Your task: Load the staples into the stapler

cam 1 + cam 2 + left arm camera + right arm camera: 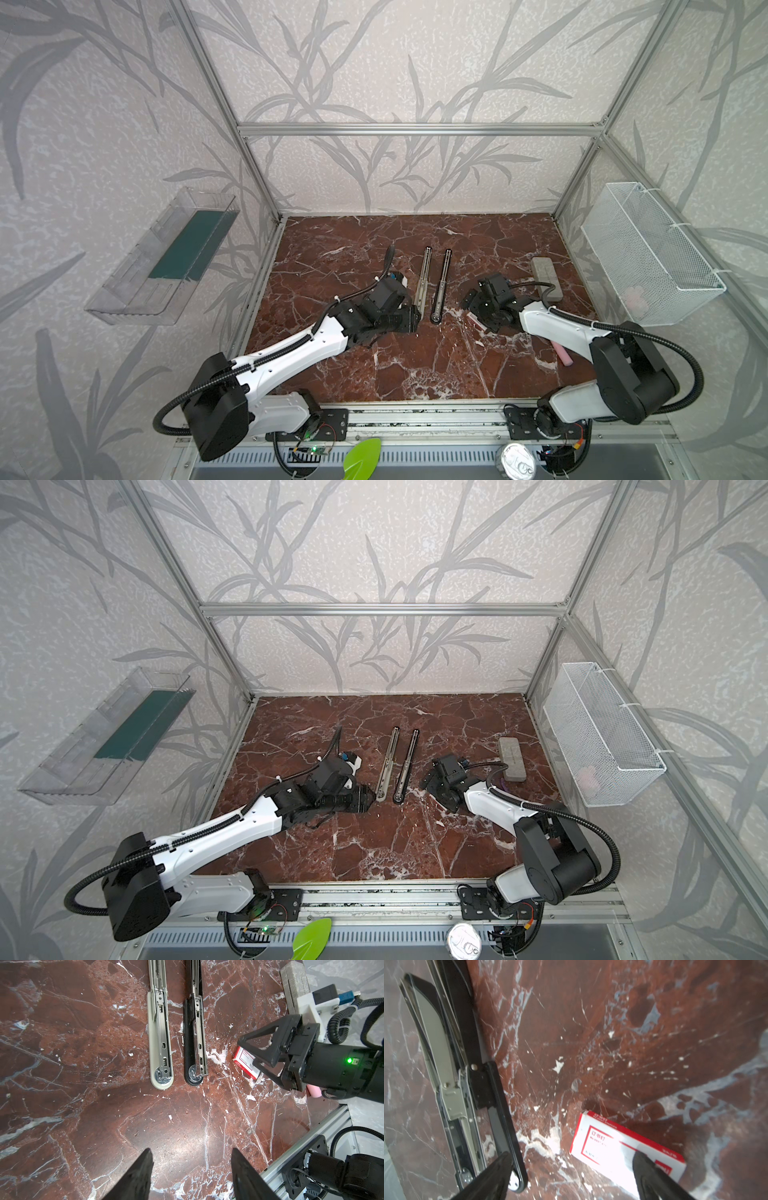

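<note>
Right jaws, wrist pitched down, gape empty over the staples box (pixel 602 1140), flat on the counter (pixel 83 1064) just beside the opened black stapler (pixel 188 1053); left jaws half-open, empty, over bare counter before it

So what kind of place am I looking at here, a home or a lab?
Probably a robot lab test cell: an aluminium frame with wallpapered panels encloses a marble-look tabletop, and the left arm and right arm are mounted on its front rail.
</note>
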You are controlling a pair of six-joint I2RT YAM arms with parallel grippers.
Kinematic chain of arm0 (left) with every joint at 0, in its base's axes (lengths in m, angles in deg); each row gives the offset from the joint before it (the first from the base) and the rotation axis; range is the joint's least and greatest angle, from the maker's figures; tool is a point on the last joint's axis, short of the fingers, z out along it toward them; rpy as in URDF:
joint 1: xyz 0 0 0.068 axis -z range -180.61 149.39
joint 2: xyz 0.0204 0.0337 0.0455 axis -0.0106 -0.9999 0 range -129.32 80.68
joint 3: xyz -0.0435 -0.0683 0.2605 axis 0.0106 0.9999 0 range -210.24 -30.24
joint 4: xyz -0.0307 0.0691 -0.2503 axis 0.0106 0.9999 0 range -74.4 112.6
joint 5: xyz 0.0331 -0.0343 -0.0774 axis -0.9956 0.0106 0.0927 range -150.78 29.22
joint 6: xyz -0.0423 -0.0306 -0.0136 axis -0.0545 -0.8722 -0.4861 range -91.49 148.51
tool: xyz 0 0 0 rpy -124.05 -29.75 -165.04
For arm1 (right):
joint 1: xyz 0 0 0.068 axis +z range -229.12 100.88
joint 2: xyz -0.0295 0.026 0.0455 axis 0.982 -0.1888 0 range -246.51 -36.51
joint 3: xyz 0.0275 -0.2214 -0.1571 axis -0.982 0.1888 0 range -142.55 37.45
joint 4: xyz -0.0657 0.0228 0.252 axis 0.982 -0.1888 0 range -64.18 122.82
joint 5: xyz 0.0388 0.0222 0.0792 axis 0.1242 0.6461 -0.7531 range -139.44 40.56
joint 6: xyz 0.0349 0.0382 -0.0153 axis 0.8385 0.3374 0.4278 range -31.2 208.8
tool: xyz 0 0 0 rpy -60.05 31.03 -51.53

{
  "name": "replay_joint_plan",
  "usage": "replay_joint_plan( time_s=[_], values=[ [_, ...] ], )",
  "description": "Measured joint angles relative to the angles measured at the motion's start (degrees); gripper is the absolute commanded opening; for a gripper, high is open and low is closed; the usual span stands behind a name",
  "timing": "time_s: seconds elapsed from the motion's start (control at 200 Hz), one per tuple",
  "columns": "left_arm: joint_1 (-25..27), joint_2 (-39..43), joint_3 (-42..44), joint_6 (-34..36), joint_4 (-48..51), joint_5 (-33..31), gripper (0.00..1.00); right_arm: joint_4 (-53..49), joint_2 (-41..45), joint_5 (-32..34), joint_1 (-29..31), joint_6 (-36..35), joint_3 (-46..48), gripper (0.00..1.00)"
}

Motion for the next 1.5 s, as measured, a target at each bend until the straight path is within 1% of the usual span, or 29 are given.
replay_joint_plan(
  time_s=[0.095, 0.265, 0.33, 0.395, 0.47, 0.6, 0.815, 1.0, 1.265, 1.365, 1.5],
  values=[
    [-0.3, -1.2, -0.7, 0.1, -0.1, 0.2, 0.59, -3.4, 3.0, -0.2, 0.0, -2.0, 0.0, 0.89],
    [-0.4, -7.0, -5.5, 0.7, -0.1, 1.9, 0.58, -7.5, 13.3, 0.4, -0.5, -5.7, 0.9, 0.84],
    [-0.4, -9.5, -7.6, 0.7, -0.2, 2.9, 0.57, -8.7, 16.7, 0.2, -1.8, -7.5, 1.9, 0.84],
    [-0.4, -11.7, -9.3, 0.7, -0.4, 4.1, 0.57, -9.4, 18.1, -1.0, -4.0, -9.6, 2.9, 0.84],
    [-0.4, -13.6, -10.3, 0.6, -0.9, 5.6, 0.57, -9.8, 17.0, -3.5, -7.2, -12.4, 3.5, 0.86],
    [-0.3, -15.5, -10.3, 0.1, -1.2, 7.4, 0.57, -9.1, 10.8, -7.1, -11.1, -17.4, 3.3, 0.87],
    [-0.1, -14.4, -8.6, -1.1, -2.5, 7.8, 0.57, -6.7, 0.4, -12.3, -12.6, -23.2, -0.3, 0.87],
    [-0.1, -12.9, -5.4, -2.0, -3.3, 7.8, 0.57, -3.9, -4.7, -15.5, -12.6, -26.1, -2.8, 0.85],
    [-0.1, -11.8, -3.7, -2.6, -3.9, 7.8, 0.57, -2.3, -5.3, -17.9, -10.4, -27.9, -2.4, 0.83],
    [-0.1, -11.7, -3.7, -2.9, -4.4, 7.8, 0.57, -1.9, -3.2, -18.4, -7.3, -27.3, -0.3, 0.83],
    [-0.1, -11.7, -3.5, -3.0, -5.1, 7.8, 0.57, -1.1, 1.5, -18.4, -1.2, -22.9, 4.2, 0.83]
  ],
)
